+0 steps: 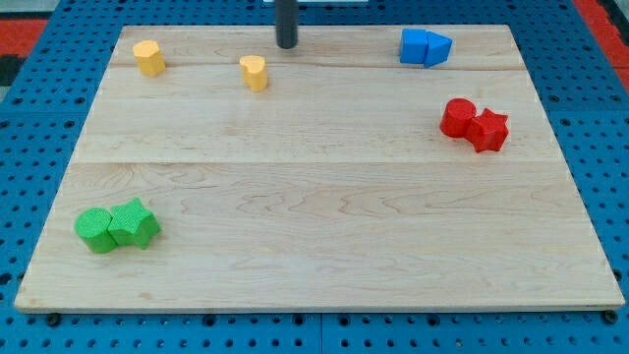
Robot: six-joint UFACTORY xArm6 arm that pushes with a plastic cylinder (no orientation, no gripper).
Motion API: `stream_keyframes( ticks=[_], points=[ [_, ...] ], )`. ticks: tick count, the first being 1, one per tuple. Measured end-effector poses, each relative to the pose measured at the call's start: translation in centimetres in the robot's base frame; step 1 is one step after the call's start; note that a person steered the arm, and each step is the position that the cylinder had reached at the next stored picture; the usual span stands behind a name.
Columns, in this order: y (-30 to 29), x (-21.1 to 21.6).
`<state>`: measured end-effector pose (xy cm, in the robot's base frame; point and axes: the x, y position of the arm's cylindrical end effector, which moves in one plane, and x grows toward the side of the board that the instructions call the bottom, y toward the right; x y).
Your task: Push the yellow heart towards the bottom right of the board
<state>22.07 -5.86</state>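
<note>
My tool's tip [286, 45], holding nothing, stood just above-right of the yellow heart [254, 72], which sat near the surface's [324, 226] top, its push unstarted.

My tip [286, 45] upright, view's top-centre.

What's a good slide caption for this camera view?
My tip stands just up-right of the yellow heart, not touching, before pushing it toward the board's bottom right.

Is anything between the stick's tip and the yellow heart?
No. In the camera view only bare board separates my tip from the yellow heart.
</note>
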Motion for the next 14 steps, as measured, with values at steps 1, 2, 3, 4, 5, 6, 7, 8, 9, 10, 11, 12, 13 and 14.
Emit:
stream_keyframes(
  ticks=[1,2,3,4,5,6,7,8,9,10,11,12,13,14],
  points=[
    [-2.0,5.9],
    [-2.6,11.7],
    [-7.7,11.6],
    [-12.2,10.3],
    [-11.6,16.4],
    [-5.3,18.2],
    [-7.5,18.0],
    [-7.9,15.5],
    [-6.9,14.0],
    [1.2,14.5],
    [6.1,18.9],
    [10.8,20.4],
    [11.1,18.9],
    [14.6,19.5]
  ],
)
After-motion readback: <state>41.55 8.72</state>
